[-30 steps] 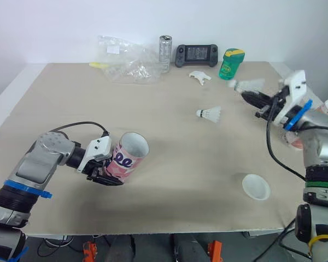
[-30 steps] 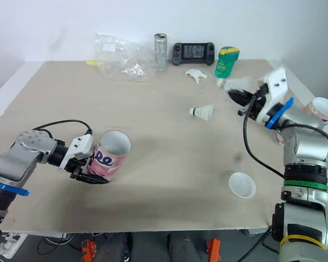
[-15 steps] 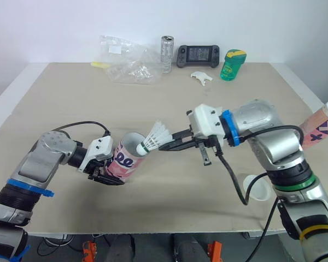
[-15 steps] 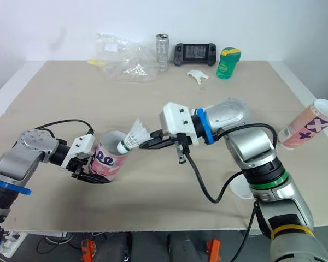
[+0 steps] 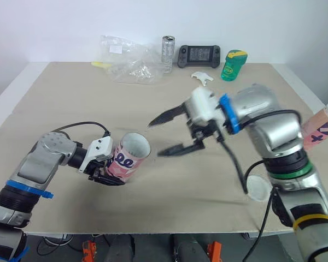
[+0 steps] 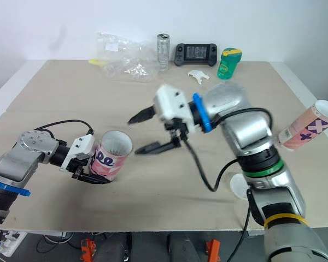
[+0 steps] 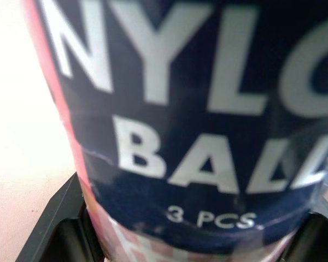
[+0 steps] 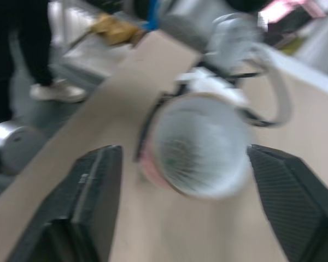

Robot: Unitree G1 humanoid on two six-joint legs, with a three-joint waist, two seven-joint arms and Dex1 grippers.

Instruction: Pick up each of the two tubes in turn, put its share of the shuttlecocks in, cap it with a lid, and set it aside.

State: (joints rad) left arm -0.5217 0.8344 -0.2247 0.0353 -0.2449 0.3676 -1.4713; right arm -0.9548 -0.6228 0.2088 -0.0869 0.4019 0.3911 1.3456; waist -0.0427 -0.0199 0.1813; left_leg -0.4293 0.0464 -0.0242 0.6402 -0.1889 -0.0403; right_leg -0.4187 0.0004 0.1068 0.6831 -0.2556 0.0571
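My left pincer [image 5: 105, 170] clamps the tube [image 5: 130, 157] near the tabletop's [image 5: 60, 98] front edge — my right pincer [image 5: 156, 139] gapes beside its mouth.

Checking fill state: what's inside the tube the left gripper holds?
Down the tube mouth, a pale feathery shape with a darker centre, likely a shuttlecock. I cannot tell how many; anything deeper is covered by it.

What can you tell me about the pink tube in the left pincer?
The pink tube is a cardboard-looking cylinder, pink and white with dark lettering; the left wrist view shows a dark blue panel reading BALL and 3 PCS. It has no lid; its white-lined mouth is open. The left pincer clamps its lower body, tilting the mouth up and inward, low over the front left of the table. Inside is likely a shuttlecock; how many cannot be told.
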